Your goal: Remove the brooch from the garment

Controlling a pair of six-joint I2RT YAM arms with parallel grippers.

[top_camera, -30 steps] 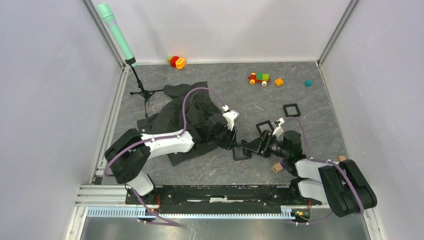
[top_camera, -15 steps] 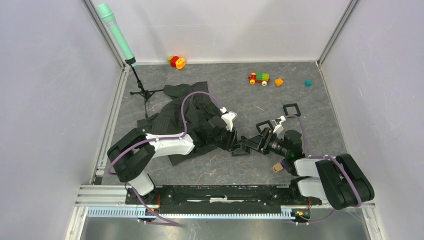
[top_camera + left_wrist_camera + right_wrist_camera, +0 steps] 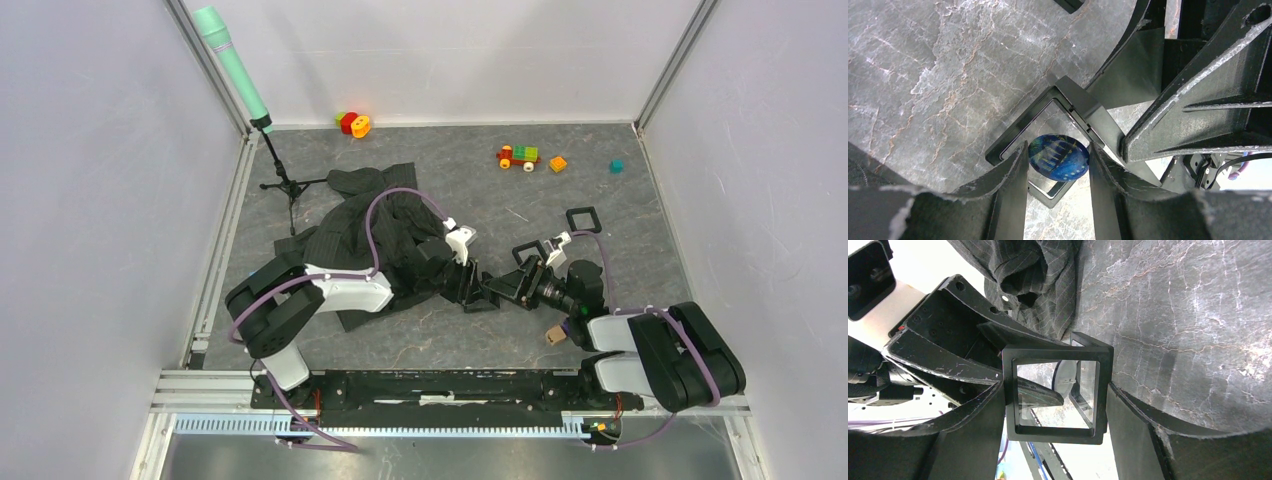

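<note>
The brooch (image 3: 1058, 157), a glossy dark-blue oval, sits between the fingers of my left gripper (image 3: 1058, 150), which is shut on it. It hangs over an opened black square frame (image 3: 1075, 107). My right gripper (image 3: 1055, 390) is shut on that frame (image 3: 1058, 356); through its clear window the brooch's pale back (image 3: 1066, 377) shows. In the top view the left gripper (image 3: 468, 285) and right gripper (image 3: 510, 287) meet at mid-table, just right of the garment (image 3: 370, 225), a crumpled dark pinstriped shirt (image 3: 1033, 270).
Two more black frames (image 3: 583, 220) (image 3: 530, 250) lie behind the right arm. A wooden block (image 3: 553, 337) sits by its base. A green microphone (image 3: 235, 70) on a stand is at the back left. Toys (image 3: 518, 156) and a teal cube (image 3: 616, 166) line the back.
My left gripper has carried the brooch to the right, up to the frame. The right gripper has held the frame almost still, and the two still meet.
</note>
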